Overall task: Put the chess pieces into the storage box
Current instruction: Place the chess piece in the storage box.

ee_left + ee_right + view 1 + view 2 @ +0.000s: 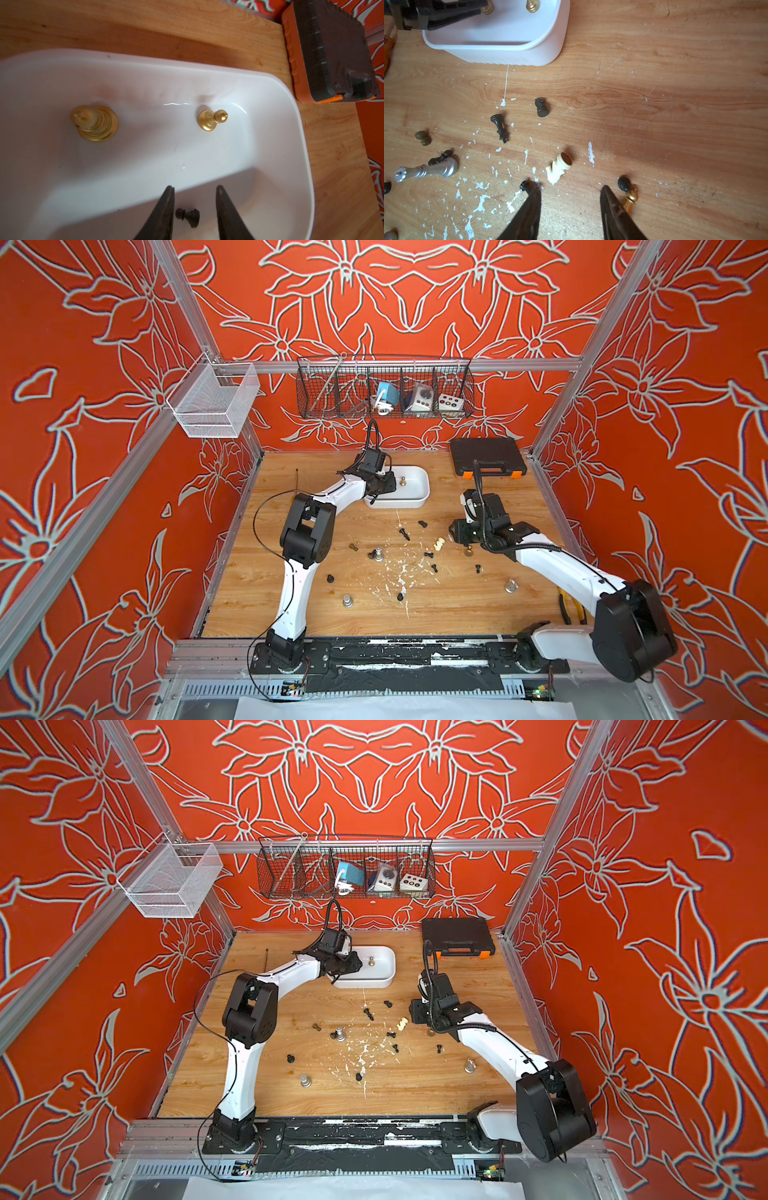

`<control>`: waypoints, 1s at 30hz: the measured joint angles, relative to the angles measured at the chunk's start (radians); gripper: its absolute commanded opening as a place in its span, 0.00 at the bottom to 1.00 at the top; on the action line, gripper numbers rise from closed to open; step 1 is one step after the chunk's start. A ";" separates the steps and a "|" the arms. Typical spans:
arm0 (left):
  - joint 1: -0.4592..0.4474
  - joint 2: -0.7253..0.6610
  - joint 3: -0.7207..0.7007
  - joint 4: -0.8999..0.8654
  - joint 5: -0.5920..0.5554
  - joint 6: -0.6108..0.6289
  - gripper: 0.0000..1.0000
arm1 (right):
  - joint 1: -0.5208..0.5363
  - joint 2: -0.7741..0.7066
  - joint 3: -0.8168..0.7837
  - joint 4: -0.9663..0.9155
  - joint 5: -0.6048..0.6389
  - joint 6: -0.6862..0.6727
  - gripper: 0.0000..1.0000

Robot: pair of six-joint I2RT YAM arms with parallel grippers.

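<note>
The white storage box [399, 502] [365, 982] stands at the back middle of the wooden table. My left gripper [388, 485] [194, 188] hangs over it, open. A small black pawn [188, 218] lies loose on the box floor between the fingers, and two gold pieces [94, 123] [212, 120] stand further in. My right gripper [455, 531] [571, 187] is open and holds nothing, low over the table beside a cream knight [558, 168] and a fallen gold piece [630, 200]. Black pieces [500, 126] [542, 107] and a silver one [427, 170] lie scattered in the table's middle.
A black case with orange latches [486, 456] sits at the back right. Wire baskets [384, 389] [214, 400] hang on the rear frame. Yellow-handled pliers [571, 608] lie at the right edge under my right arm. A screwdriver [296, 479] lies at the back left.
</note>
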 measured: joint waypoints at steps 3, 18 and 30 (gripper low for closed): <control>0.000 -0.023 -0.035 0.009 0.007 0.013 0.36 | 0.000 -0.001 0.000 -0.008 0.003 -0.005 0.49; 0.000 -0.330 -0.324 0.145 0.071 0.131 0.38 | 0.000 0.036 0.027 -0.076 0.009 -0.049 0.49; 0.000 -0.594 -0.645 0.323 0.150 0.215 0.40 | 0.014 0.184 0.113 -0.113 0.019 0.054 0.48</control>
